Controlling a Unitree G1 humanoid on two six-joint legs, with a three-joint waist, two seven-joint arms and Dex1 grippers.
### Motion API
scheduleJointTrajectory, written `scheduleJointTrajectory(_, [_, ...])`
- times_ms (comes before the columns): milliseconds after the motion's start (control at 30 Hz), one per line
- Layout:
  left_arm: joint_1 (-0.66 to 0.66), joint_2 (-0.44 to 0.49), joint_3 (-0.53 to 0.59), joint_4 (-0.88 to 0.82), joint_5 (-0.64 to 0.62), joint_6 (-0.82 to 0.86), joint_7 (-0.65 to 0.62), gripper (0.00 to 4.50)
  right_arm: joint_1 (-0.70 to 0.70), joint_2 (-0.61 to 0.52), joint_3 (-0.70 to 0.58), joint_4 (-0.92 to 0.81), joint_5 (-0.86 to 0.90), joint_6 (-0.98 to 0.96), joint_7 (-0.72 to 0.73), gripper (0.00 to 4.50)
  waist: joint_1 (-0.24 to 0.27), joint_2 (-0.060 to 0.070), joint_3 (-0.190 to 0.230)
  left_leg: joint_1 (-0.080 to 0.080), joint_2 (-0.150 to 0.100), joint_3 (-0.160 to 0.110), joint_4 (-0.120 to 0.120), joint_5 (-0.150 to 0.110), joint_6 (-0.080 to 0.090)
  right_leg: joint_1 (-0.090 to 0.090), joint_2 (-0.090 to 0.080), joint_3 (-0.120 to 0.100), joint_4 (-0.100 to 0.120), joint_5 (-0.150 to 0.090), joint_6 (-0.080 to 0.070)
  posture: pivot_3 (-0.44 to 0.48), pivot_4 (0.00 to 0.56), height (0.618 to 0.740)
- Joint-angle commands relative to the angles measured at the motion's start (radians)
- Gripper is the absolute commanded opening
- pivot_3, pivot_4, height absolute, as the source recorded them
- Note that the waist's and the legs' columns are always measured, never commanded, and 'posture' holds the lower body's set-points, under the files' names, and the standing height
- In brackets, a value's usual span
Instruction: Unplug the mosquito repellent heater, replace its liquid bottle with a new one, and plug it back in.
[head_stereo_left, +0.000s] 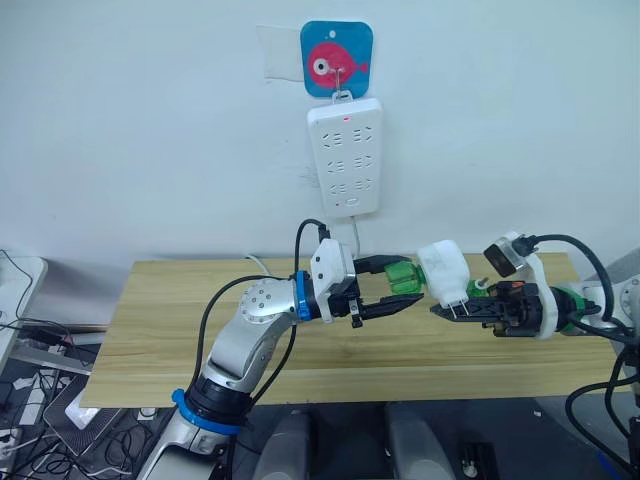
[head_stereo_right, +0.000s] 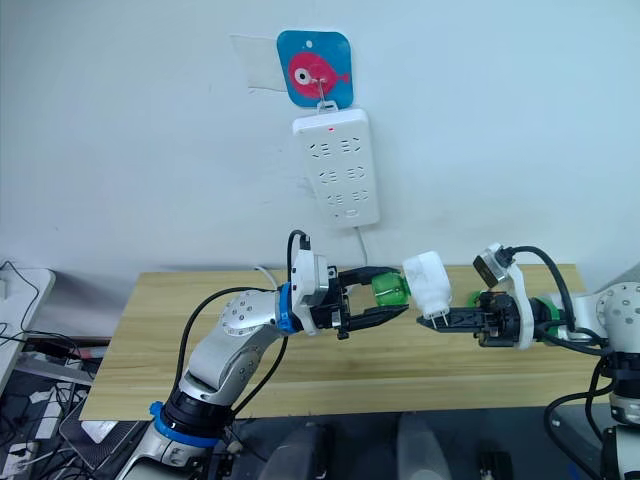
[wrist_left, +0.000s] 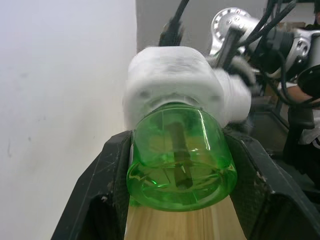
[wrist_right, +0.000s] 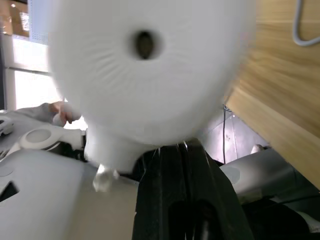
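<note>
The right hand (head_stereo_left: 447, 309) pushes against the mosquito repellent heater (head_stereo_left: 443, 271) with closed fingers while the left hand (head_stereo_left: 412, 283) clamps its liquid bottle (head_stereo_left: 403, 276), likely to unscrew it.

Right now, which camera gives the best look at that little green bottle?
The left wrist view: the green bottle shows close up, its wick visible inside, between the left gripper fingers and joined to the white heater. Both eye views show it small and from the side. The right wrist view shows the heater's vent.
</note>
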Motion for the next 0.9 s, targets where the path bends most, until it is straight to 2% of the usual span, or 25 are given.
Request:
scheduleJointTrajectory(33, [-0.006, -0.008, 0.003, -0.011, 0.004, -0.031, -0.002, 2.27, -0.011, -0.053, -0.015, -0.037, 0.145, 0.008, -0.045, 0.03, 0.0, 0.0, 0.0, 0.0, 0.0, 0.0, 0.0, 0.0, 0.0, 0.0, 0.0, 0.0, 0.0, 0.0, 0.0, -0.111, 0.232, 0.74])
scheduleJointTrajectory(300, [-0.002, -0.007, -0.006, 0.01, 0.022, -0.055, -0.016, 2.27, -0.137, -0.132, 0.085, -0.008, 0.376, -0.06, -0.165, 0.03, -0.006, 0.0, 0.0, 0.0, 0.001, 0.001, 0.0, 0.0, 0.0, 0.0, 0.0, 0.0, 0.0, 0.0, 0.0, -0.126, 0.234, 0.74])
scheduleJointTrajectory(433, [-0.001, -0.009, -0.008, 0.015, 0.027, -0.06, -0.019, 2.27, -0.205, -0.122, 0.14, 0.006, 0.423, -0.122, -0.244, 0.03, -0.005, 0.0, 0.0, 0.0, 0.001, 0.0, 0.0, 0.0, 0.0, 0.0, 0.0, 0.0, -0.001, 0.0, 0.0, -0.131, 0.237, 0.74])
scheduleJointTrajectory(633, [0.01, -0.003, -0.019, 0.001, 0.027, -0.063, -0.028, 2.27, -0.316, 0.0, 0.149, 0.068, 0.199, -0.235, -0.341, 0.03, -0.005, 0.0, 0.0, 0.0, 0.001, 0.0, 0.0, 0.0, 0.0, 0.0, 0.0, 0.0, -0.001, 0.0, 0.0, -0.127, 0.237, 0.74])
scheduleJointTrajectory(900, [0.018, 0.0, -0.019, -0.031, 0.002, -0.036, -0.038, 2.27, -0.386, 0.064, 0.159, 0.171, -0.093, -0.256, -0.231, 0.03, -0.004, 0.0, 0.0, -0.001, 0.0, 0.0, -0.001, 0.0, 0.0, -0.001, 0.0, 0.0, -0.002, 0.0, 0.0, -0.115, 0.239, 0.74])
